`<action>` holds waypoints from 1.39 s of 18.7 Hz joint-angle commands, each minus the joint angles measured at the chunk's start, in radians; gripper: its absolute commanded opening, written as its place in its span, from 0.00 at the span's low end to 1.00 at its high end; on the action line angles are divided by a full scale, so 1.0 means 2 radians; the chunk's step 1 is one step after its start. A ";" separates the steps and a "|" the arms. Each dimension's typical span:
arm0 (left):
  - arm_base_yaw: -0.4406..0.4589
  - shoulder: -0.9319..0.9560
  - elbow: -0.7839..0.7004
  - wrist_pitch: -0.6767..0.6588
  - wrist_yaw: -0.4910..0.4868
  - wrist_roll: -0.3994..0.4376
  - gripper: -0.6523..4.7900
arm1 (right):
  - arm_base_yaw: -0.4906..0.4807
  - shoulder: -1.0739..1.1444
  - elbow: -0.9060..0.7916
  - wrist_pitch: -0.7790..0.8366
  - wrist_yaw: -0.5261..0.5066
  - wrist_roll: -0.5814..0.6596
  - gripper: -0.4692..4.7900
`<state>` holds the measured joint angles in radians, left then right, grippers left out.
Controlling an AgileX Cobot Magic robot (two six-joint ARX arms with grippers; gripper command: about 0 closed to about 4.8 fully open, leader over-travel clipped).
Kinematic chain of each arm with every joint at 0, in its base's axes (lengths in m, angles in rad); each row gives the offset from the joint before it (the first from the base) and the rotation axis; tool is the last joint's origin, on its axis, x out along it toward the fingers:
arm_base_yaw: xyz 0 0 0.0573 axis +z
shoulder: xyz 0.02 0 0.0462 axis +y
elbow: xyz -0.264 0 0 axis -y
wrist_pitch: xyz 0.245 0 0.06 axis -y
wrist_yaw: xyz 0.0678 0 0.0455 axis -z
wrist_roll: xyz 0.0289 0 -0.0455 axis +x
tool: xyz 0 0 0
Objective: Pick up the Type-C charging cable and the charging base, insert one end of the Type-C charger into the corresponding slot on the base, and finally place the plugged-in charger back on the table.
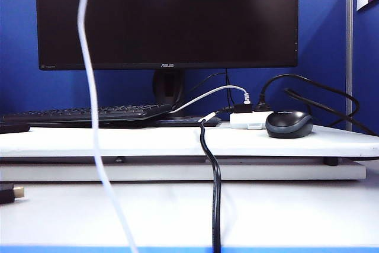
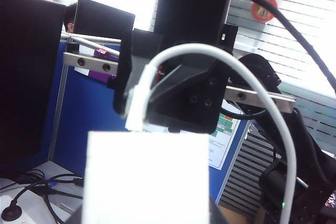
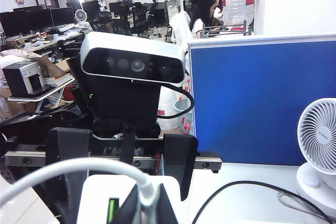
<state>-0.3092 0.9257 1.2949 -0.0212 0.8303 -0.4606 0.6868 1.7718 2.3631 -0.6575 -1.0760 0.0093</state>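
The white counter (image 1: 177, 217) carries none of my hands in the exterior view. My left hand (image 3: 121, 156) clamps the charging base (image 2: 147, 177). My right hand (image 2: 173, 95), pinched shut on the Type-C charging cable (image 2: 262, 103), presses its plug down at the base; the slot is hidden.

A blue partition wall (image 1: 325, 45) runs behind a large black ASUS monitor (image 1: 167, 16), with a black keyboard (image 1: 83, 112) and a dark mouse (image 1: 289, 124) below it. The right wrist view shows an open office with rows of desks (image 3: 37, 38), a seated person (image 3: 206, 11) and a white desk fan (image 3: 318, 140). Window blinds (image 2: 294, 35) glow with daylight.
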 commanded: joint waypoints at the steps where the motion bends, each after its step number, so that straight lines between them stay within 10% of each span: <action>1: 0.004 -0.009 0.016 0.109 -0.062 0.000 0.11 | 0.011 0.009 -0.010 -0.093 -0.043 -0.005 0.08; 8: 0.004 -0.009 0.016 0.109 -0.062 -0.002 0.11 | 0.017 0.008 -0.010 -0.100 -0.008 -0.007 0.13; 10: 0.004 -0.009 0.016 0.109 -0.061 -0.002 0.11 | 0.013 0.007 -0.009 -0.099 -0.007 -0.004 0.63; 13: 0.004 -0.009 0.016 0.109 -0.062 -0.001 0.11 | 0.009 0.005 -0.009 -0.100 -0.003 -0.004 0.67; 14: 0.004 -0.009 0.016 0.106 -0.062 0.002 0.11 | 0.002 0.002 -0.009 -0.099 0.001 -0.004 0.83; 26: 0.004 0.024 0.016 -0.041 -0.111 0.101 0.11 | -0.056 -0.025 0.003 -0.148 0.127 -0.019 0.82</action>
<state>-0.3023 0.9699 1.3216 -0.0868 0.6121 -0.2687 0.5819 1.7294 2.3672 -0.9333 -0.8719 -0.0059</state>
